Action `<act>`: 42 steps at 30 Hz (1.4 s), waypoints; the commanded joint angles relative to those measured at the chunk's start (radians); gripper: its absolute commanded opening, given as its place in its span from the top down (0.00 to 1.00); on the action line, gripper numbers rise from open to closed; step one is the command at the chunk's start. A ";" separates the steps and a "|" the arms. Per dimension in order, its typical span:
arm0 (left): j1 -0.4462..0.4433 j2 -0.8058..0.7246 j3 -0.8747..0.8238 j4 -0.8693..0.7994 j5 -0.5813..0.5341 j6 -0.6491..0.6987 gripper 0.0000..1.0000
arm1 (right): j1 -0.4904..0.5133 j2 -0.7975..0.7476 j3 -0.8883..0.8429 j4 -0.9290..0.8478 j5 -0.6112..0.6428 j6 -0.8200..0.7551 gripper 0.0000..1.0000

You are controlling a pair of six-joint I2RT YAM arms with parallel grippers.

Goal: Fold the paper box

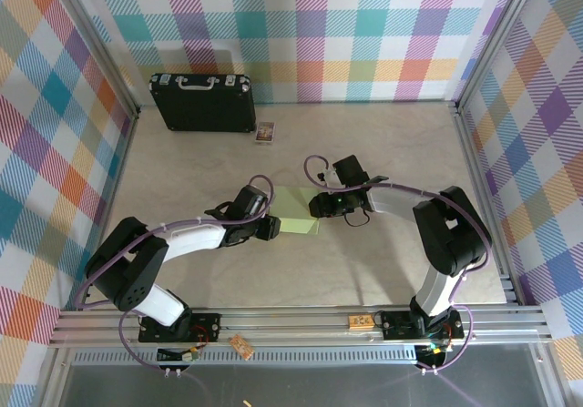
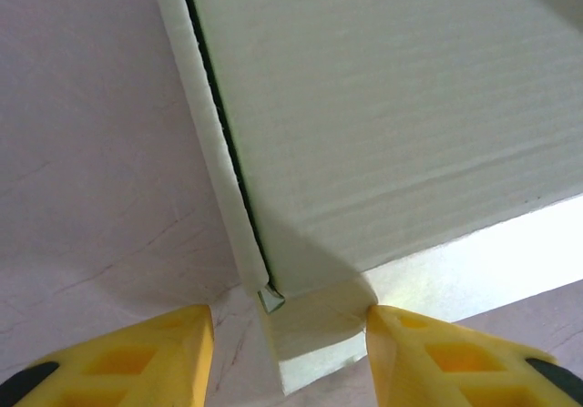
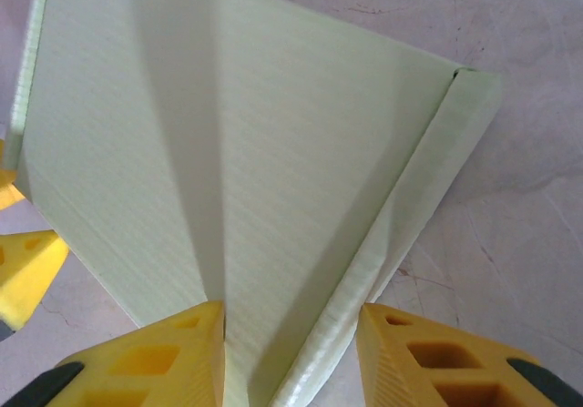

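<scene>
The paper box (image 1: 296, 212) is a pale green, flat folded piece lying mid-table. My left gripper (image 1: 270, 228) sits at its near-left corner. In the left wrist view the box's corner (image 2: 383, 134) and a small flap (image 2: 319, 334) lie between the yellow fingers of my left gripper (image 2: 290, 357); the jaws stand apart, the right fingertip touching the flap, the left one clear of it. My right gripper (image 1: 321, 205) is at the box's right end. In the right wrist view the box (image 3: 228, 152) runs under my right gripper (image 3: 291, 357), whose jaws are apart astride the folded side edge.
A black briefcase (image 1: 201, 103) with a silver handle stands at the back left, a tiny picture card (image 1: 265, 133) beside it. Plaid walls enclose the table on three sides. An aluminium rail (image 1: 301, 320) runs along the near edge.
</scene>
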 commanded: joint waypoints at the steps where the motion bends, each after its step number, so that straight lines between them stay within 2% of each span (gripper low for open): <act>1: 0.007 -0.015 -0.023 0.051 -0.069 0.070 0.51 | 0.011 0.047 -0.018 -0.093 -0.007 -0.031 0.60; 7: 0.006 -0.009 -0.026 0.085 -0.026 0.122 0.51 | 0.011 0.048 -0.015 -0.092 -0.013 -0.030 0.60; 17: 0.008 -0.046 -0.030 0.160 0.039 0.303 0.51 | 0.011 0.054 -0.009 -0.099 -0.011 -0.033 0.60; 26: 0.031 -0.058 -0.023 0.209 0.094 0.348 0.44 | 0.011 0.053 -0.007 -0.105 -0.007 -0.035 0.60; 30: 0.040 -0.063 0.000 0.171 0.057 0.298 0.43 | 0.011 0.049 -0.007 -0.104 -0.007 -0.034 0.60; 33: 0.063 -0.090 -0.017 0.207 0.054 0.233 0.41 | 0.011 0.047 -0.007 -0.106 -0.006 -0.032 0.59; 36: 0.102 -0.094 -0.013 0.219 0.123 0.139 0.42 | 0.011 0.042 -0.004 -0.110 -0.003 -0.026 0.56; 42: 0.106 -0.101 -0.013 0.146 0.161 0.005 0.43 | 0.011 -0.009 -0.002 -0.156 0.040 -0.009 0.48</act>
